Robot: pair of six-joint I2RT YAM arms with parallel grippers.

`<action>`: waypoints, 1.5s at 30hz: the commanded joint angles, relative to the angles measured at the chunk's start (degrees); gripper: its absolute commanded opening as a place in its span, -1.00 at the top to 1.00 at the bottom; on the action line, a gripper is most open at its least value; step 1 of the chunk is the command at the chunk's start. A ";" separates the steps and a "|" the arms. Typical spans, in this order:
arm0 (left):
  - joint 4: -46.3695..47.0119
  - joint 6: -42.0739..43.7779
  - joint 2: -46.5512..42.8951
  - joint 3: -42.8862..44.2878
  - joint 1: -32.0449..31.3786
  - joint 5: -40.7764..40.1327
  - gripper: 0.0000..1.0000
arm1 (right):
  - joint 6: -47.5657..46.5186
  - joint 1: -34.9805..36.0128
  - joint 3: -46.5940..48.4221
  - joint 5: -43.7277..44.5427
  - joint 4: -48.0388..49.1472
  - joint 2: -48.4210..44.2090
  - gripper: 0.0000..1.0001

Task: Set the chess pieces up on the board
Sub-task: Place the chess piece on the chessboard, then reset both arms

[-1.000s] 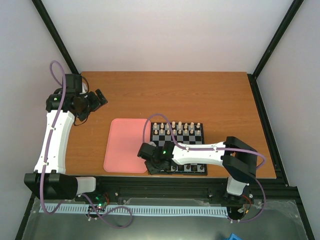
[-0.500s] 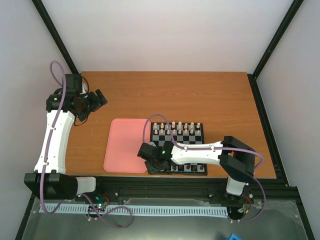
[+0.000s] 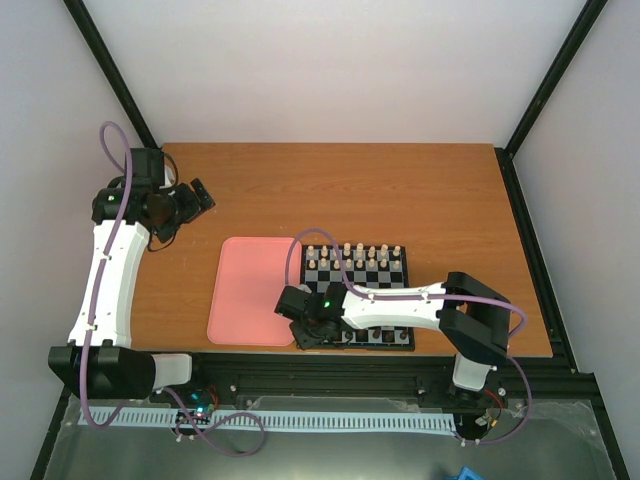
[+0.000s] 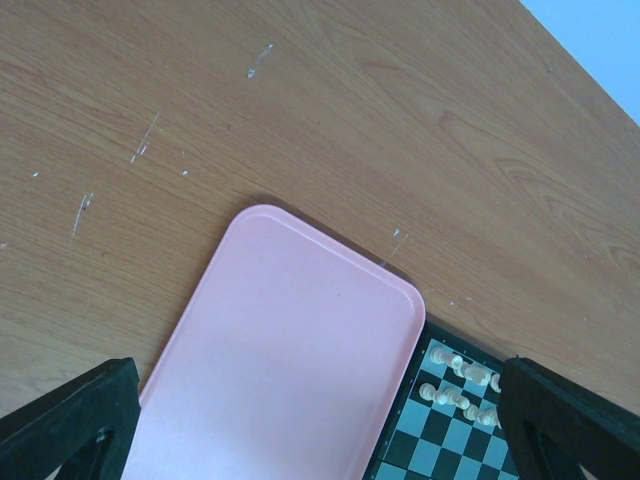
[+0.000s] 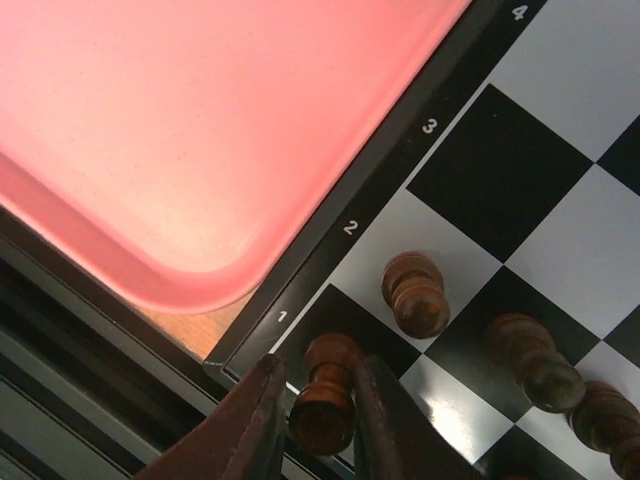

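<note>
The board (image 3: 408,268) lies right of centre, with cream pieces (image 3: 350,252) on its far rows. My right gripper (image 3: 312,335) is at the board's near left corner. In the right wrist view it (image 5: 318,362) is opening around a dark brown chess piece (image 5: 325,400) that stands on the black corner square in row 1 of the board (image 5: 520,170). More dark pieces (image 5: 415,295) (image 5: 535,360) stand on nearby squares. My left gripper (image 3: 195,197) is open and empty, high above the table's far left; its fingers (image 4: 70,420) show wide apart.
A pink tray (image 3: 250,290) lies right beside the board's left side, and it also shows in the left wrist view (image 4: 290,350) and the right wrist view (image 5: 200,120). The table's near edge and a black rail run just below the board corner.
My right gripper has opened slightly at the board's near left corner. The left arm has not moved.
</note>
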 commanded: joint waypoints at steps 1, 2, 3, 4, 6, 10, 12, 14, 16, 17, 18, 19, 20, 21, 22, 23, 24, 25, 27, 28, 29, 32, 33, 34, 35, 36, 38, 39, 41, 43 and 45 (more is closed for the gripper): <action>0.48 1.30 -0.44 0.41 -0.20 0.13 -1.00 | -0.57 -0.07 2.21 0.13 -2.06 -2.50 0.53; 0.52 1.26 -0.44 0.39 -0.23 0.22 -1.00 | -0.64 -0.05 2.79 0.05 -2.95 -2.49 0.51; 0.52 1.22 -0.44 0.39 -0.20 0.26 -1.00 | -0.63 0.07 3.44 0.26 -3.69 -2.62 0.50; 0.52 1.20 -0.51 0.41 -0.22 0.27 -1.00 | -0.68 0.24 4.00 0.37 -4.35 -2.72 0.49; 0.51 1.21 -0.61 0.27 -0.26 0.27 -1.00 | -0.77 0.50 5.04 0.58 -5.36 -3.32 0.47; 0.52 1.21 -0.86 0.28 -0.25 0.52 -1.00 | -1.11 1.11 8.09 1.08 -8.28 -4.55 0.40; 0.37 1.21 -1.01 0.25 -0.26 0.70 -1.00 | -0.63 1.18 9.73 1.79 -10.31 -5.66 0.30; 0.30 1.21 -1.20 0.30 -0.27 0.86 -1.00 | -0.08 1.11 11.30 2.92 -12.26 -7.15 0.17; 0.58 1.13 -1.23 0.20 -0.26 1.17 -0.99 | 0.27 0.67 13.06 3.93 -14.18 -8.45 0.03; 0.73 1.10 -1.23 0.15 -0.21 1.47 -1.00 | 0.46 0.06 13.87 4.24 -15.22 -8.92 -0.03; 0.91 1.12 -1.16 0.12 -0.22 1.77 -1.00 | 0.66 -0.71 14.55 4.40 -16.14 -9.33 -0.07; 1.02 1.12 -1.14 0.14 -0.25 1.91 -1.00 | 0.65 -1.81 15.17 4.19 -16.98 -9.67 -0.15; 1.17 1.17 -1.06 0.08 -0.23 1.95 -1.00 | 0.35 -2.82 15.49 4.20 -17.22 -10.07 -0.29; 1.30 1.44 -0.91 0.12 -0.23 2.08 -1.00 | 0.08 -4.32 15.90 4.21 -17.54 -10.39 -0.58; 1.19 1.80 -0.74 0.36 -0.28 2.34 -1.00 | -0.50 -5.11 16.50 4.12 -17.92 -10.48 -0.92; 1.02 2.04 -0.57 0.67 -0.26 2.45 -1.00 | -1.29 -6.92 17.15 3.70 -18.18 -10.44 -0.99; 0.84 2.27 -0.34 0.90 -0.22 2.74 -1.00 | -2.17 -8.34 17.94 3.11 -18.63 -10.04 -1.00; 0.73 2.53 -0.13 1.08 -0.25 3.06 -1.00 | -2.99 -10.04 18.79 2.62 -19.38 -9.18 -1.00; 0.49 3.39 0.27 1.48 -0.26 4.14 -1.00 | -5.03 -13.69 20.87 1.90 -21.00 -7.53 -1.00; 0.23 3.79 0.49 1.73 -0.29 4.62 -1.00 | -6.15 -15.60 21.69 1.90 -21.10 -6.90 -1.00; -0.01 4.27 0.67 1.95 -0.41 5.03 -1.00 | -7.32 -17.49 23.01 1.63 -21.15 -6.33 -1.00; -0.82 5.76 0.78 2.34 -0.83 5.03 -1.00 | -9.90 -23.89 26.25 0.20 -20.74 -4.87 -1.00; -1.00 6.16 0.69 2.22 -0.91 4.86 -1.00 | -10.58 -26.00 27.15 -0.54 -20.49 -4.60 -1.00; -1.10 6.56 0.66 1.98 -1.15 4.78 -1.00 | -11.12 -27.97 28.31 -1.50 -20.36 -4.21 -1.00; -1.14 6.83 0.59 1.69 -1.31 4.68 -1.00 | -11.50 -30.04 29.47 -2.46 -20.55 -3.67 -1.00; -1.15 7.18 0.57 1.41 -1.54 4.71 -1.00 | -11.93 -31.95 30.50 -3.36 -20.72 -3.09 -1.00; -1.33 7.51 0.79 0.64 -1.91 4.80 -1.00 | -13.08 -34.75 32.02 -4.90 -21.19 -2.07 -1.00; -1.32 7.49 0.94 0.13 -2.13 4.90 -1.00 | -13.43 -35.77 32.38 -4.81 -21.28 -1.91 -1.00; -1.37 7.37 1.26 -0.68 -2.44 5.23 -1.00 | -14.18 -37.20 32.11 -4.02 -21.20 -2.06 -1.00; -1.41 7.39 1.61 -0.97 -2.83 5.44 -1.00 | -15.09 -38.06 30.99 -3.14 -20.82 -2.83 -1.00; -1.28 7.72 1.87 -0.95 -3.16 5.38 -1.00 | -15.78 -38.56 29.62 -2.22 -20.42 -3.70 -1.00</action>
